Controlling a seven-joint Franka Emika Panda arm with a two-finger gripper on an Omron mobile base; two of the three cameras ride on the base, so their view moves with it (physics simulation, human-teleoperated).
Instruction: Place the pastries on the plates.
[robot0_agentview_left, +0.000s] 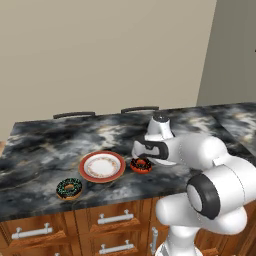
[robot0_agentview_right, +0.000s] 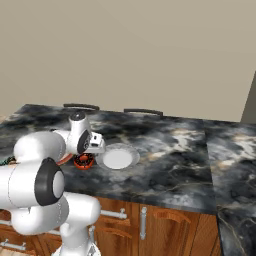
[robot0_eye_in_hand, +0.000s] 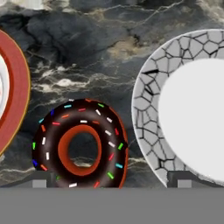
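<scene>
The reddish donut (robot0_eye_in_hand: 81, 146) with dark icing and mixed sprinkles lies on the marble counter between the red-rimmed plate (robot0_eye_in_hand: 15, 87) and the white-grey plate (robot0_eye_in_hand: 188, 105). My gripper (robot0_eye_in_hand: 111, 181) hangs open just above it, with nothing held; its fingertips (robot0_eye_in_hand: 39, 181) stand wide, the donut nearer the left one. From the base views, the hand (robot0_agentview_left: 145, 151) hovers over this donut (robot0_agentview_left: 141, 165), right of the red-rimmed plate (robot0_agentview_left: 102, 167). The green-sprinkled donut (robot0_agentview_left: 69, 188) lies near the counter's front edge, left of that plate. The white-grey plate (robot0_agentview_right: 117, 157) sits right of the reddish donut (robot0_agentview_right: 83, 161).
The dark marble counter (robot0_agentview_left: 45, 150) runs wide with wooden drawers (robot0_agentview_left: 110, 220) below its front edge. A plain wall stands behind it. Two dark handles (robot0_agentview_left: 74, 114) show at the counter's far edge.
</scene>
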